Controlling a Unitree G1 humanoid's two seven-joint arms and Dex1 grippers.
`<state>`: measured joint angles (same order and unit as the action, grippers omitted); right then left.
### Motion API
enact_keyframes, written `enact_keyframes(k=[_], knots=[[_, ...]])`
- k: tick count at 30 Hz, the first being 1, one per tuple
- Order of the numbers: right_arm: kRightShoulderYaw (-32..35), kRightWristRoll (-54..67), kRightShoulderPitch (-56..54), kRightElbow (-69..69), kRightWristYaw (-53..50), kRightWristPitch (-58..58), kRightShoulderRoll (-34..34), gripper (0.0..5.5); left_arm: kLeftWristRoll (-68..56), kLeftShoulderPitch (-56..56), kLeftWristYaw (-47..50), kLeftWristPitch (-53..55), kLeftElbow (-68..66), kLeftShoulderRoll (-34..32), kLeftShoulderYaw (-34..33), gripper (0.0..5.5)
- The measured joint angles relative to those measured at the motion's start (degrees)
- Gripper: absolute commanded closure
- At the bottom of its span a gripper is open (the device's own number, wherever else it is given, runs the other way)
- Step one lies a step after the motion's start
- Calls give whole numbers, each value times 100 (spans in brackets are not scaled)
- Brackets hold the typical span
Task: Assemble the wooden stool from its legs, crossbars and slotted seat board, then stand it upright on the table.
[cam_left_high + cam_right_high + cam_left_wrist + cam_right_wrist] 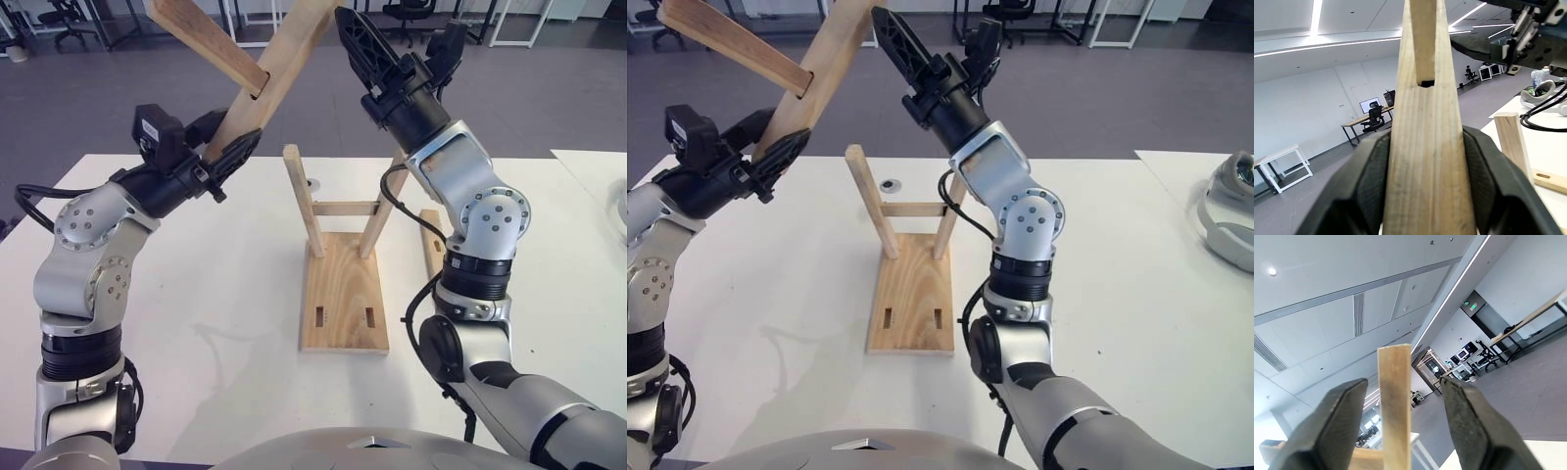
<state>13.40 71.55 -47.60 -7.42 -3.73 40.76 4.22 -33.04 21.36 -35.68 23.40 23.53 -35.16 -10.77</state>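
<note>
Note L gripper (230, 157) clamped on raised leg (272, 83) w/ crossbar (209, 41), R gripper (400, 20) part open astride its top end; close R squarely, then aim at free slots (319, 315) in seat board (343, 279) on table (216, 294).

Silver-grey arms (93, 264) bear round screw-ringed joint caps (76, 223) and black cables (384, 191), the left end effector (235, 147) and right end effector (397, 29) black.
</note>
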Motion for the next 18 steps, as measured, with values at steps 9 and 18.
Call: enact_keyframes(k=[9, 18], knots=[[-21, 188, 139, -12, -123, 52, 65, 349, 207, -1, -359, -13, 219, -115, 382, 348], [-48, 924, 1427, -1026, -558, 410, -163, 446, -16, -556, -662, 262, 696, -109, 550, 290]])
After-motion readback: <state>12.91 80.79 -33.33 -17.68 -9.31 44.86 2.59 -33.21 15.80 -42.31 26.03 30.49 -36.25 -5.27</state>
